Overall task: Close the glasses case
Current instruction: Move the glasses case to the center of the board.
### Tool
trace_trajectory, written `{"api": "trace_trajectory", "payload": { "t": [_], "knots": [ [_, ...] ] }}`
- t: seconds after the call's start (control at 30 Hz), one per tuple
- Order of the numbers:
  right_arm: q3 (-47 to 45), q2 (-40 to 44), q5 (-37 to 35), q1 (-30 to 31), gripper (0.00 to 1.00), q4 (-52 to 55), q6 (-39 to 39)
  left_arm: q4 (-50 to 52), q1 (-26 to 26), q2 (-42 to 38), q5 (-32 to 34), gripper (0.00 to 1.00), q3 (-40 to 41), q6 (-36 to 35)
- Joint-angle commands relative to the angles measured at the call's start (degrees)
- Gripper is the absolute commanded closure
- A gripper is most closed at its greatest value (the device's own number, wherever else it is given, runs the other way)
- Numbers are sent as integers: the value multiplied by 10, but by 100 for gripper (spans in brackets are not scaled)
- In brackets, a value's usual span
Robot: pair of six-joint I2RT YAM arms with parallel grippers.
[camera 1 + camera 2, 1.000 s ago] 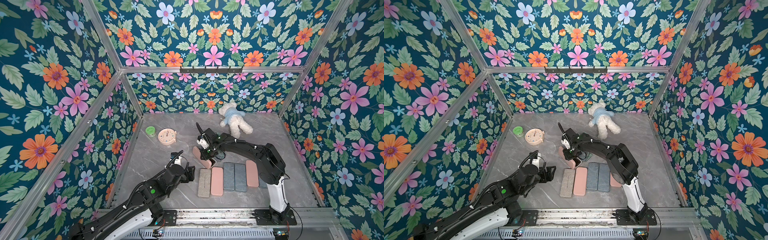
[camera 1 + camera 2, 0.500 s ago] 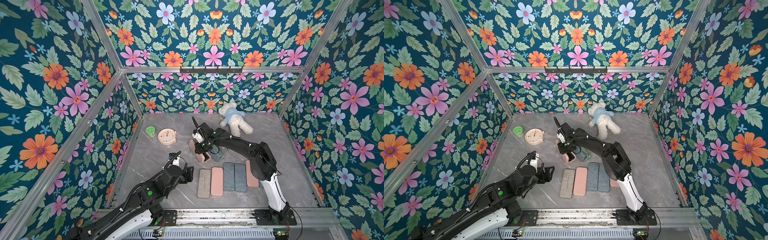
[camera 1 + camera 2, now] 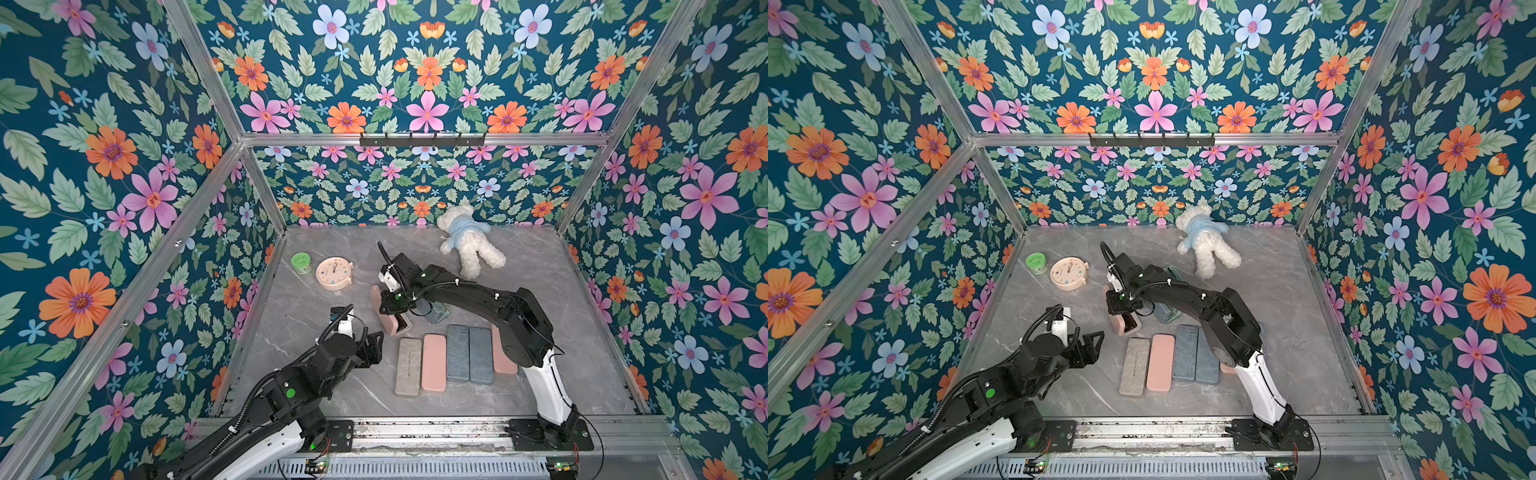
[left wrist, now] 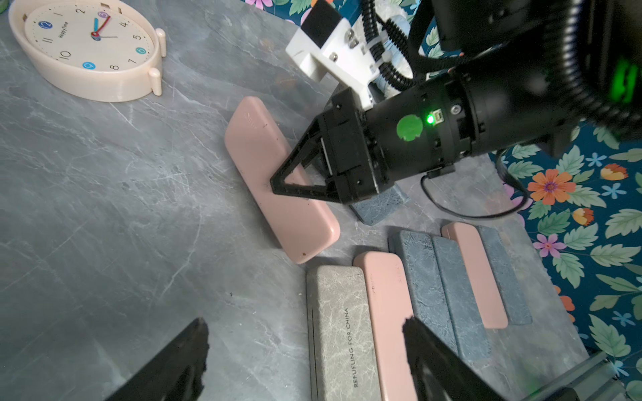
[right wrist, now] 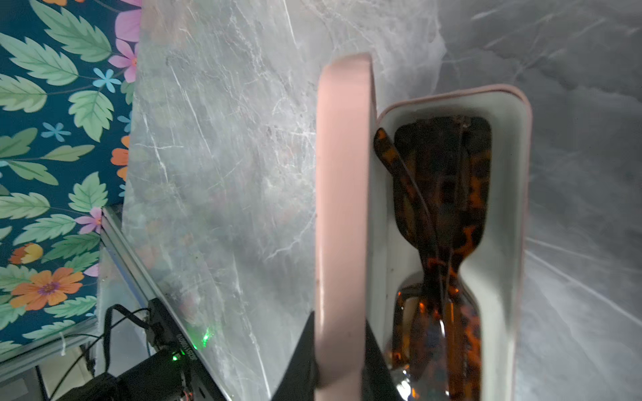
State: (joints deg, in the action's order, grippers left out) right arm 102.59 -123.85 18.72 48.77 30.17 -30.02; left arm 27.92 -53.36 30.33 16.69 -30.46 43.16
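Grey marble table (image 3: 540, 270), floral walls all round. Open pink glasses case (image 4: 295, 215) is sitting mid-table, just past the left end of a row of closed cases, near the grey case (image 4: 340, 330); can't tell if they're touching.

Long axis is running diagonally, with the far end pointing toward the clock (image 3: 334, 272) and the near end toward the grey case. It's lying skewed against the row, where every case is lying front-to-back.

Lid (image 5: 342, 208) is standing roughly upright along the long side on the robot's left. Tray (image 5: 514, 243) is facing up, showing a white lining. Tortoiseshell glasses (image 5: 441, 194) are lying folded lengthwise inside.

Right claw (image 4: 278, 182) is pinching the lid's free edge about mid-length, jaws nearly together, one finger on each face. Left claw (image 4: 305, 330) is hanging spread wide above the table near the row, gripping nothing.

Counting in the left wrist view:
- one open pink case
- six closed in the row: one grey, two pink cases (image 4: 385, 312), three blue cases (image 4: 424, 277)
- one more blue-grey case (image 4: 378, 206) sitting under the right arm, mostly hidden

Also one clock, one green tub (image 3: 301, 262), and one teddy bear (image 3: 469, 243) lying by the back wall.
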Motion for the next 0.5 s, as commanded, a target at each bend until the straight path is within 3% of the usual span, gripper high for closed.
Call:
{"api": "trace_trajectory", "payload": {
  "t": [0.0, 0.47],
  "knots": [
    [-6, 14, -12, 17, 98, -51, -55, 15, 0, -9, 19, 11, -5, 3],
    [-185, 83, -103, 86, 99, -227, -210, 77, 0, -66, 50, 11, -42, 11]
  ]
}}
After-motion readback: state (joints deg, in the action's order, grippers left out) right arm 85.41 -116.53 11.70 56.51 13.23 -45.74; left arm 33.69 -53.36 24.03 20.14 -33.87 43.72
